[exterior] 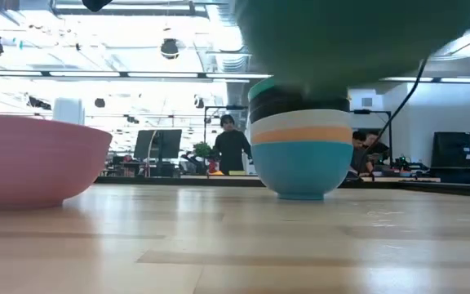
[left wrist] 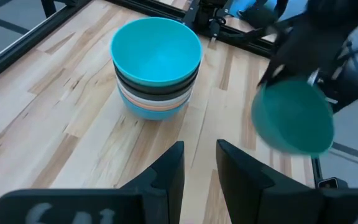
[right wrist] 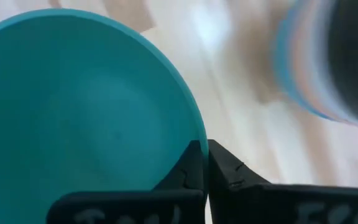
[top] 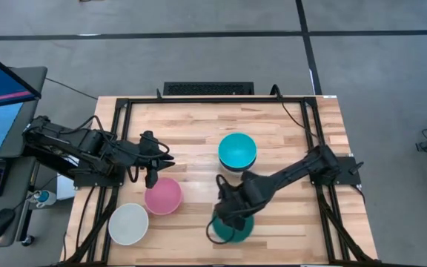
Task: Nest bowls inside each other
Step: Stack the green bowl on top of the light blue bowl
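Right end effector (right wrist: 205,163) pinches dark teal bowl (right wrist: 86,106) rim; stack (right wrist: 328,62) blurred, cut off.

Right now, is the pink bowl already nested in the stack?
No, the pink bowl sits alone on the table, apart from the stack.

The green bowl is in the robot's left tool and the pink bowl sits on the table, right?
Not quite. The green bowl is in the right tool, not the left; the high view shows that arm reaching it. The pink bowl does sit on the table.
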Available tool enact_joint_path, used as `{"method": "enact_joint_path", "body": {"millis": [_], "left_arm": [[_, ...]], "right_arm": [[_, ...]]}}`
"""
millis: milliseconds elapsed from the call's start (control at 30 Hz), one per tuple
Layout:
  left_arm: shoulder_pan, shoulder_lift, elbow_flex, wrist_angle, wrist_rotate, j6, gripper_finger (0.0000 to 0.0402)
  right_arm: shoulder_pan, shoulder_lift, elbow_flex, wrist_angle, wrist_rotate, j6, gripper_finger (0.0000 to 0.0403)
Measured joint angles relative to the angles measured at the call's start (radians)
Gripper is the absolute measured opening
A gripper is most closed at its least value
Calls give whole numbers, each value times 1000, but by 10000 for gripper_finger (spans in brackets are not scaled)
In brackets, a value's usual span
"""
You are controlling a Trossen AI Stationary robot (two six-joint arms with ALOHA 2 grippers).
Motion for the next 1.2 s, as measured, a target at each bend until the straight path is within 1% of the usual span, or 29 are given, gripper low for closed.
{"method": "enact_joint_path", "body": {"millis": [67,133,233,300,400,433,567,667,800,900,1033,1100,1200], "left_arm": [[0,0,0,0,0,0,84],[0,0,0,0,1,-2,84],[0,4,0,6,5,-11,84],[-1,8,-2,5,9,-13,84],[-3,14,0,21,26,-13,84],[-3,15,-2,19,30,-13,84],[-3,15,-1,28,37,-40,84],[-3,16,-1,27,34,-59,84],[-3,16,-1,19,32,-53,84],[-3,16,-1,17,25,-51,84],[-2,16,-1,13,14,-49,84],[-2,16,-1,11,13,-49,84],[-2,16,-1,12,9,-49,84]], "right_arm": [[3,-2,76,-83,36,17,11],[-3,-28,105,-51,81,6,11],[-29,-90,142,-70,178,31,11],[-52,-156,125,-65,258,43,11],[-118,-225,121,-64,377,24,11],[-146,-252,111,-64,391,16,10],[-277,-343,88,-62,395,-37,11],[-369,-383,49,-74,366,-84,11],[-468,-390,23,-73,264,-145,11],[-505,-370,6,-66,258,-188,11],[-537,-334,-23,-67,201,-228,10],[-553,-320,-40,-70,144,-265,10],[-559,-298,-36,-70,119,-277,11]]}}
